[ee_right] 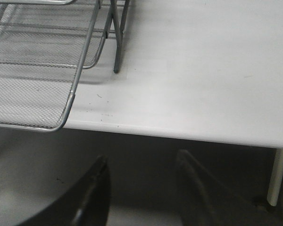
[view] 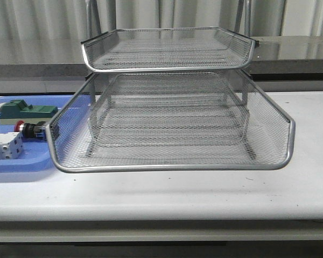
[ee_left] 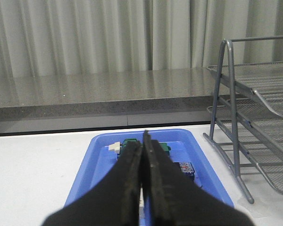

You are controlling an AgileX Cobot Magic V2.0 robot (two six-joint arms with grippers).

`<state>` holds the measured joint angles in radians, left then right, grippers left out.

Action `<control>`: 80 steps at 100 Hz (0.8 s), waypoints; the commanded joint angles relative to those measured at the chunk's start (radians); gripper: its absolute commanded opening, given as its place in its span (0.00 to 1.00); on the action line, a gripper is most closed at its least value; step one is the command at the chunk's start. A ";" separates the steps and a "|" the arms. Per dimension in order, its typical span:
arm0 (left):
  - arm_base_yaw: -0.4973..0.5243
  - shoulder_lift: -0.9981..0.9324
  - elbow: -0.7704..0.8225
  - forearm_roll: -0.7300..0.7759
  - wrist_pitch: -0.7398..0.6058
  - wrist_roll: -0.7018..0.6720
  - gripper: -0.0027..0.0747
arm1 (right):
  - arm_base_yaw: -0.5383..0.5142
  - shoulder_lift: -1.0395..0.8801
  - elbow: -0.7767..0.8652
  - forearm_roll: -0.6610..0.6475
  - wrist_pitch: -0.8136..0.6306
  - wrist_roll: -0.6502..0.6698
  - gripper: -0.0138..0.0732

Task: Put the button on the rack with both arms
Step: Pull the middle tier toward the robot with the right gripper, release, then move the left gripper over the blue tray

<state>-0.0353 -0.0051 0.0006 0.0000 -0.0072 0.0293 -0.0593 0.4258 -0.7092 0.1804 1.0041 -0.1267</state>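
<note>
The button (view: 28,128) lies on its side in the blue tray (view: 21,163) at the table's left, red cap pointing left, close to the rack's lower left corner. Its blue-black body also shows in the left wrist view (ee_left: 185,168). The silver wire-mesh rack (view: 172,134) stands mid-table, its lower tray pulled out toward the front. Neither arm shows in the front view. My left gripper (ee_left: 144,137) is shut and empty, held in front of the blue tray (ee_left: 92,167). My right gripper (ee_right: 142,162) is open and empty, in front of and above the table's front edge.
A green block part (view: 27,111) and a white terminal block (view: 5,146) lie in the blue tray beside the button. The pulled-out tray's corner (ee_right: 61,123) overhangs the table edge (ee_right: 188,132). A grey counter (view: 290,51) and curtains stand behind.
</note>
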 commanded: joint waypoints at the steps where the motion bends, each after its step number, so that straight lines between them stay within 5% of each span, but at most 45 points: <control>1: 0.001 -0.032 0.048 0.000 -0.080 -0.011 0.01 | -0.006 -0.027 -0.035 -0.002 -0.042 0.000 0.38; 21: 0.001 -0.032 0.048 0.000 -0.080 -0.011 0.01 | -0.006 -0.053 -0.035 -0.002 -0.022 0.000 0.07; 80: 0.001 -0.032 0.048 0.000 -0.080 -0.011 0.01 | -0.006 -0.053 -0.035 0.000 -0.018 0.000 0.08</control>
<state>-0.0353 -0.0051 0.0006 0.0000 -0.0072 0.0293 -0.0593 0.3630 -0.7130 0.1800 1.0440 -0.1267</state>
